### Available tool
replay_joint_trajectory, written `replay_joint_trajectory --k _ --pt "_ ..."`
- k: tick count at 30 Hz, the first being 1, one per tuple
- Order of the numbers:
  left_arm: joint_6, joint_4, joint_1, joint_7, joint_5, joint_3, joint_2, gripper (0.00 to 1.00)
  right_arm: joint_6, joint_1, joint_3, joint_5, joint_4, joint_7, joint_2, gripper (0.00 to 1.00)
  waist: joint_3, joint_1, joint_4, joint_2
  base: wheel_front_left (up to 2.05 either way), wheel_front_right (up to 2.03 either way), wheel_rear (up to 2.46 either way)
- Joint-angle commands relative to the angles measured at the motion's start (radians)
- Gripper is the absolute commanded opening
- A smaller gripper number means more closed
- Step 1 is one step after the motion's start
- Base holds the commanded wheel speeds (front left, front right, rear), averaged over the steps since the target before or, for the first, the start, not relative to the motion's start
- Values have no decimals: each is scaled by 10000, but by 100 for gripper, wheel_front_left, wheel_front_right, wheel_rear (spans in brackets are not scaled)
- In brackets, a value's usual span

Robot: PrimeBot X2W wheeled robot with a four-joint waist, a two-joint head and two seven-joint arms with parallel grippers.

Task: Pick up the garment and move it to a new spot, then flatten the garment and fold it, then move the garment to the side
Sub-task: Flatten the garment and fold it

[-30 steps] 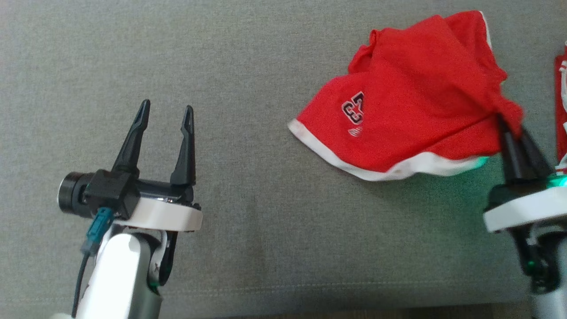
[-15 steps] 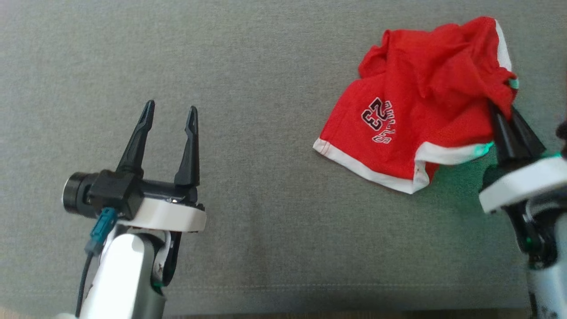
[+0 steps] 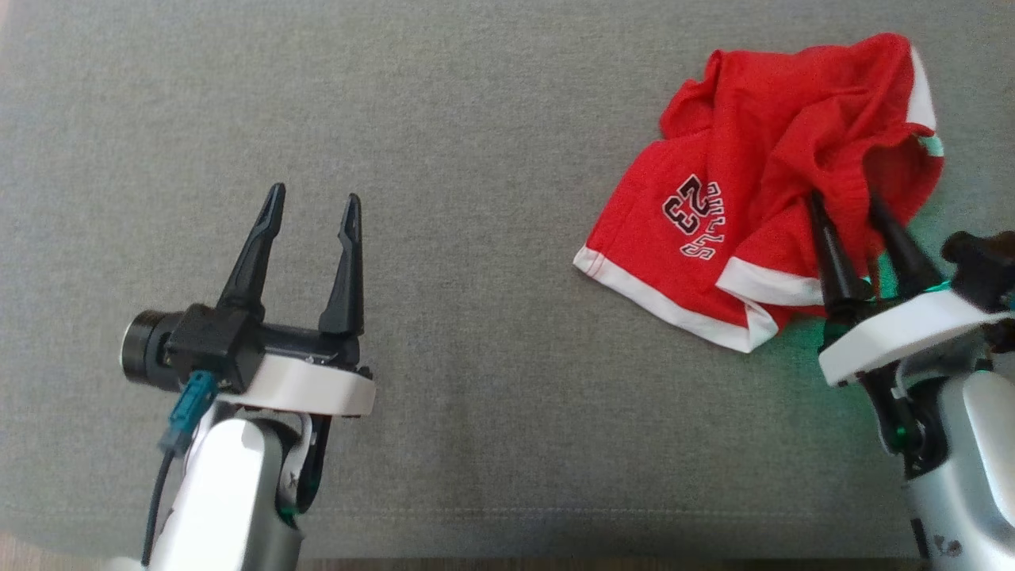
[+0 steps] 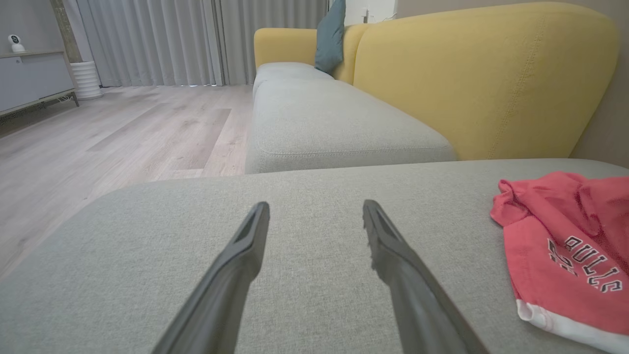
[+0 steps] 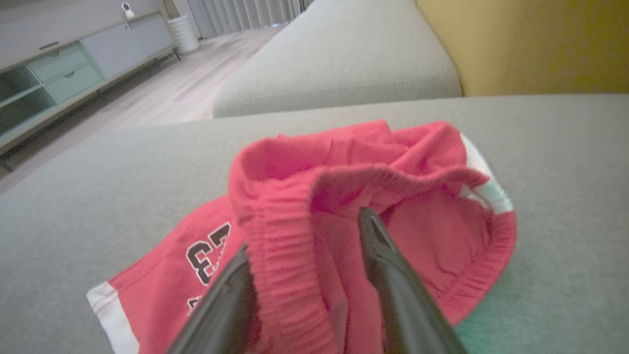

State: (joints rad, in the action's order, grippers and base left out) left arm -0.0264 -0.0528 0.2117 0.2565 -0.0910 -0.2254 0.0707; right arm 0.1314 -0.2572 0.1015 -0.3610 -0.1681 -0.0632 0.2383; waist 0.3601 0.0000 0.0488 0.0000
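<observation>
**Shorts (image 3: 761, 159) lie between spread right tool (image 3: 844, 198)**

The left tool (image 3: 315, 194) hovers over the grey cushion (image 3: 492, 317), fingers spread, well apart from the shorts. The right tool's fingers straddle the red waistband without pinching it. The shorts lie crumpled at the cushion's far right.

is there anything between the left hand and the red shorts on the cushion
Nothing visible does. Bare grey cushion lies between the open left hand and the red shorts. The right hand sits at the shorts' far side, fingers apart at the waistband, out of the left hand's path.
</observation>
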Motion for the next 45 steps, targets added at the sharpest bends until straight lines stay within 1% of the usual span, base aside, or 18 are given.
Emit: replay_joint_trajectory --k 1,4,8,12,17,18,23,25,36,40,45 --pt "-21 297 218 53 36 332 85 100 -7 -129 131 -44 442 296 154 100 -99 0 -78 0 0 0 0" --pt "-27 285 156 53 59 378 113 100 -7 148 -100 24 871 849 149 100 -226 0 -193 0 0 0 0" --pt "-62 266 53 53 126 420 168 100 -7 663 -636 392 1607 1234 69 100 -433 0 -370 0 0 0 0" --pt "-93 253 -62 53 134 466 201 100 -7 1174 -1016 844 2374 1324 -152 100 -646 0 -530 0 0 0 0" --pt "-130 295 -252 53 134 519 255 100 -7 1938 -897 1240 3075 1134 -513 100 -873 0 -686 0 0 0 0" --pt "-130 295 -252 53 134 519 255 100 -7 1938 -897 1240 3075 1134 -513 100 -873 0 -686 0 0 0 0" --pt "-173 299 -538 53 124 564 342 100 -7 2639 -578 1321 3279 1029 -1005 100 -1096 0 -824 0 0 0 0" --pt "-189 294 -600 53 123 558 359 100 -7 2698 -516 1309 3267 1038 -1078 100 -1123 0 -850 0 0 0 0" --pt "-214 280 -646 53 92 456 398 100 -7 2660 -477 1313 3285 1047 -1112 100 -1146 0 -819 0 0 0 0" --pt "-7 216 -467 -110 209 63 395 100 -7 2628 -457 1267 3296 1028 -1128 100 -1082 0 -838 0 0 0 0" --pt "652 -128 231 -846 223 -990 172 100 -7 2534 -338 1215 3260 1036 -1141 100 -746 0 -1054 0 0 0 0"
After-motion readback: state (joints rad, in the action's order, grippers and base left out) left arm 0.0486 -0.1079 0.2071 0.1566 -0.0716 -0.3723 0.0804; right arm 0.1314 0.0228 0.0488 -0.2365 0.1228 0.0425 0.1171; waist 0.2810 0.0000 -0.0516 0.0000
